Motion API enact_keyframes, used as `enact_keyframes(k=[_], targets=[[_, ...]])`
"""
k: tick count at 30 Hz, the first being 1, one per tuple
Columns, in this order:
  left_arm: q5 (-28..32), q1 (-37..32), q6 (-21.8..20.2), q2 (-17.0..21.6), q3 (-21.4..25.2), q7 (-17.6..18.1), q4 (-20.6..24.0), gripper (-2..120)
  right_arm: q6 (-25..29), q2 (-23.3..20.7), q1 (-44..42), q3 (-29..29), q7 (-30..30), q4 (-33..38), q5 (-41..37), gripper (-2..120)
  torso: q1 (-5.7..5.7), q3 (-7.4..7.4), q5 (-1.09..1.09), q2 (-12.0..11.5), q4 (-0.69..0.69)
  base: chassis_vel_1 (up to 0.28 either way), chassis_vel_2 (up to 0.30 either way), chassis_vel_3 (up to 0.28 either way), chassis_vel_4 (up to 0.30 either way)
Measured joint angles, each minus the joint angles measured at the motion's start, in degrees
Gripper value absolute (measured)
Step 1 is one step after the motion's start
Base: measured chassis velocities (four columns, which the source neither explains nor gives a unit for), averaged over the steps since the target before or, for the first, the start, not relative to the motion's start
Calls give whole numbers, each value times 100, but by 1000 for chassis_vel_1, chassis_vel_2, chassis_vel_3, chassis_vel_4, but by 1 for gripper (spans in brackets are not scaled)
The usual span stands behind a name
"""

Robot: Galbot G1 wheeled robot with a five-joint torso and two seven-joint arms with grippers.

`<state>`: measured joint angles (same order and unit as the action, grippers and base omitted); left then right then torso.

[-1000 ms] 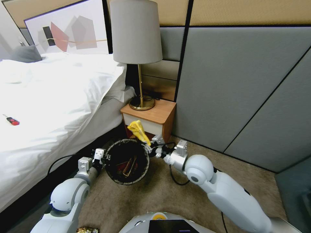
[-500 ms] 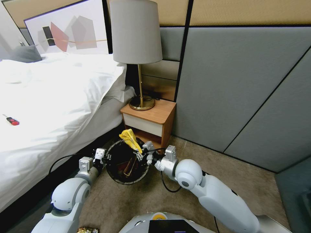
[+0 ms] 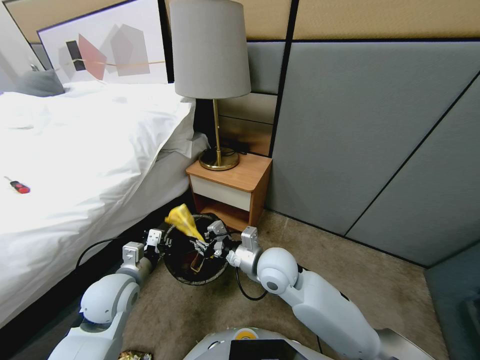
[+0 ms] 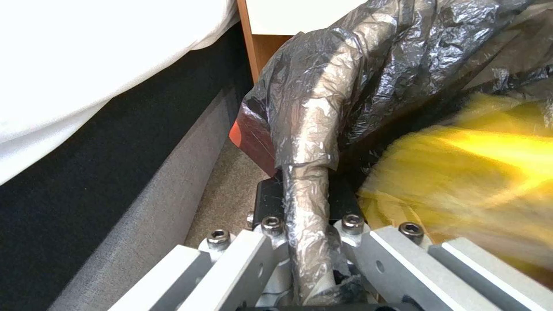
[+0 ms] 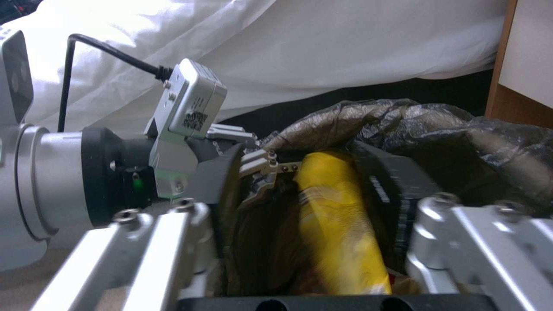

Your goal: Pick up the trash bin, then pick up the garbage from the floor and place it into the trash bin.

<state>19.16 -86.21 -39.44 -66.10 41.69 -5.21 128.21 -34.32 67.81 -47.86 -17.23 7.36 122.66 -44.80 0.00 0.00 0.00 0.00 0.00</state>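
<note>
Grey-shaded brass lamp (image 3: 210, 75) is standing on the wooden nightstand (image 3: 231, 190) beside the white-sheeted bed (image 3: 80, 150), small red-black object (image 3: 19, 188) is lying on the sheets, framed abstract print (image 3: 107, 50) is leaning behind, grey wall panels (image 3: 370, 135) are flanking.

Head cam looks down from above at the bin (image 3: 196, 250) by the bed (image 3: 75, 150), both arms reaching in. Left wrist cam sits right on the bin's (image 4: 311, 142) rim, super close. Right wrist cam faces the bed (image 5: 322, 43) across the bin (image 5: 403, 125). All three share it.
</note>
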Motion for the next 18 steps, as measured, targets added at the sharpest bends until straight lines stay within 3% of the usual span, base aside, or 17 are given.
enact_keyframes(k=[3, 11, 18], targets=[[3, 5, -2, 7, -5, -4, -15, 1, -1, 33, 0, -2, 41, 3, 0, 72, 0, 0, 0, 0, 0, 0, 0, 0, 0], [10, 19, -8, 32, -8, -10, -35, 1, 4, -7, -1, 44, 159, 179, -49, 98, 0, 0, 0, 0, 0, 0, 0, 0, 0], [19, 30, -28, 54, -13, -15, -51, 1, 19, -34, 0, 197, 199, 333, -118, 100, 0, 0, 0, 0, -1, 0, 0, 0, 0]])
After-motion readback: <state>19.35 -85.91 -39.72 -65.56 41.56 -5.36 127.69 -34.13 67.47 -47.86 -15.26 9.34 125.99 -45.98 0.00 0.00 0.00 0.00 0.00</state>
